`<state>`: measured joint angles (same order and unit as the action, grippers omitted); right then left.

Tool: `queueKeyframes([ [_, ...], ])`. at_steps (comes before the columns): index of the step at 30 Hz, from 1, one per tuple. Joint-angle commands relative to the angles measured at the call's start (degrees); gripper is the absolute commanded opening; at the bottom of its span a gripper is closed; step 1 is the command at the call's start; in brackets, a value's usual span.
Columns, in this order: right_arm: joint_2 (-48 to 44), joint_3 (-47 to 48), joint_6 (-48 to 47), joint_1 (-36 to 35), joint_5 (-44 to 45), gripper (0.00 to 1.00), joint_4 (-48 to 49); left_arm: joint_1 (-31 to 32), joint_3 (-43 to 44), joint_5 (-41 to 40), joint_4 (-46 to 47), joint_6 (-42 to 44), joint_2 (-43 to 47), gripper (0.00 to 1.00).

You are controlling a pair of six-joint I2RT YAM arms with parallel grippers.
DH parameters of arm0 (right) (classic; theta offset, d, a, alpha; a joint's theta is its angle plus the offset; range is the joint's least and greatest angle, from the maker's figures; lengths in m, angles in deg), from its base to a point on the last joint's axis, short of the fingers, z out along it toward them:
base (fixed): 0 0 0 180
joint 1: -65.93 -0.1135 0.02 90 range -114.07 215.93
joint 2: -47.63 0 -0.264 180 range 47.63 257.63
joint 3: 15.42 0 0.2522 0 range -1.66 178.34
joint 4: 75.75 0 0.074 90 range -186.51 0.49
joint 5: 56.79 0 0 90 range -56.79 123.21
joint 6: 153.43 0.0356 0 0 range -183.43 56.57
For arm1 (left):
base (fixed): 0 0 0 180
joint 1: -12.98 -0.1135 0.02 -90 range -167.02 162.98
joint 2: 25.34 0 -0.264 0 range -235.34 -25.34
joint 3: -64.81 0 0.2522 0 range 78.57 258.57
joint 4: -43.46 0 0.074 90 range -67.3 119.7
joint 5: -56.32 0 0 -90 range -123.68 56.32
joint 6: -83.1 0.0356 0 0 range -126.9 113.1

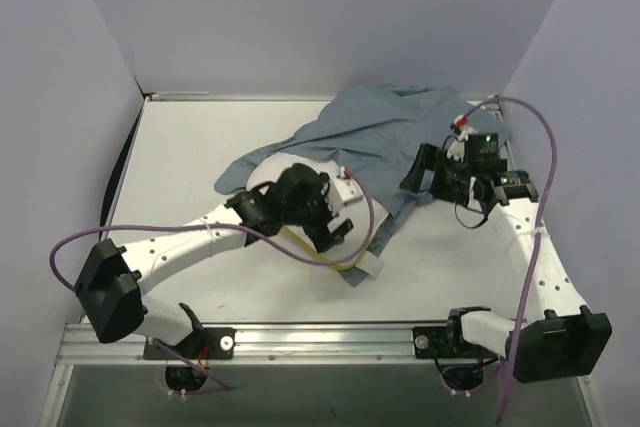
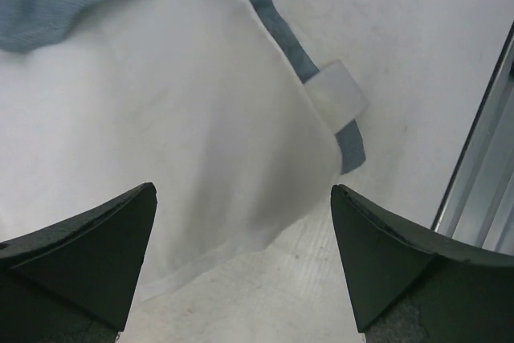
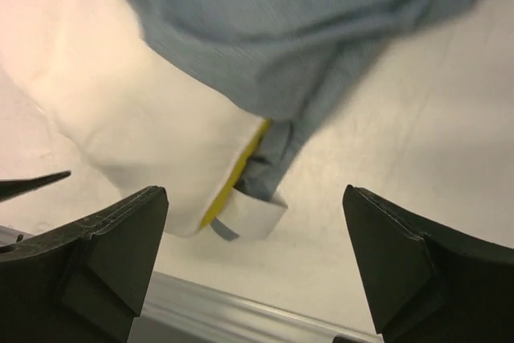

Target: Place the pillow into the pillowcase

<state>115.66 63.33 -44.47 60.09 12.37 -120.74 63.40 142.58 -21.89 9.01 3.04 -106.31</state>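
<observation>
The grey-blue pillowcase (image 1: 390, 132) lies crumpled at the back middle of the table. The white pillow (image 1: 262, 169) sticks out of it toward the front left, its yellow band (image 3: 238, 168) showing at the near corner. My left gripper (image 1: 328, 234) hovers open over the pillow's near end, the white pillow (image 2: 161, 134) and bare table between its fingers (image 2: 241, 267). My right gripper (image 1: 420, 172) is open over the right part of the pillowcase, holding nothing. In its wrist view the pillowcase (image 3: 305, 30) drapes over the pillow (image 3: 136, 126), well beyond the open gripper (image 3: 253, 259).
A white fabric tab (image 2: 337, 94) pokes out at the pillowcase's near corner. A metal rail (image 1: 330, 332) runs along the table's front edge. White walls enclose the left, back and right sides. Purple cables (image 1: 540, 157) loop off both arms.
</observation>
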Motion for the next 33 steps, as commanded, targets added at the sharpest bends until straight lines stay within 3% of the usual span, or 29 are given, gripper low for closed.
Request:
queueKeyframes([
  [1,3.3,-11.4,9.9,1.2,-2.3,0.96,-0.5,4.9,-0.4,-10.2,3.9,-3.4,-2.6,0.97],
  [6,0.9,-23.8,13.9,1.3,-3.6,0.91,6.3,12.0,2.9,-17.3,5.4,-6.0,-10.9,0.97],
  [13,8.1,-27.6,14.6,1.0,-5.6,0.87,14.4,11.2,7.3,-21.6,5.0,-6.8,-22.0,0.97],
  [14,9.8,-27.6,14.7,1.0,-6.0,0.87,15.9,10.8,7.7,-21.3,5.0,-7.3,-23.9,0.93],
  [15,11.1,-27.6,15.0,0.9,-6.1,0.86,17.1,10.1,9.1,-17.2,4.9,-7.5,-24.5,0.7],
  [17,15.4,-27.1,15.6,0.9,-6.2,0.83,20.4,7.4,10.8,-11.8,3.7,-8.3,-24.9,0.4],
  [18,16.9,-27.1,15.9,0.8,-6.3,0.8,21.9,6.2,11.6,-7.6,3.6,-8.7,-24.4,0.16],
  [19,19.7,-27.2,16.5,0.7,-6.5,0.79,24.9,4.2,12.2,-1.5,3.7,-9.7,-23.7,0.02],
  [23,24.9,-27.4,17.9,-1.1,-4.7,0.7,30.8,1.2,13.8,7.5,2.7,-12.0,-19.9,0.0],
  [25,26.3,-27.8,19.0,-2.0,-3.9,0.6,35.1,0.6,14.4,10.0,1.9,-12.0,-19.3,0.0],
  [26,27.8,-27.8,19.4,-2.1,-4.4,0.53,35.8,0.0,14.8,10.0,1.9,-12.7,-19.0,0.0],
  [27,28.4,-27.6,19.5,-2.4,-5.6,0.37,36.6,-0.5,15.3,10.1,1.9,-13.4,-19.0,0.0],
  [29,27.7,-27.5,19.6,-2.6,-7.7,0.23,36.1,-1.1,16.8,8.6,1.8,-14.8,-19.6,0.0],
  [30,26.3,-27.8,19.3,-2.8,-10.2,0.08,35.2,-2.0,17.3,8.0,2.1,-15.4,-19.8,0.0],
  [31,24.3,-28.3,18.7,-3.5,-11.3,0.02,34.0,-2.2,17.8,7.2,3.4,-15.6,-20.2,0.0],
  [33,16.5,-28.7,16.0,-4.5,-17.5,0.0,28.5,-2.5,19.2,3.3,5.6,-16.1,-21.3,0.0],
])
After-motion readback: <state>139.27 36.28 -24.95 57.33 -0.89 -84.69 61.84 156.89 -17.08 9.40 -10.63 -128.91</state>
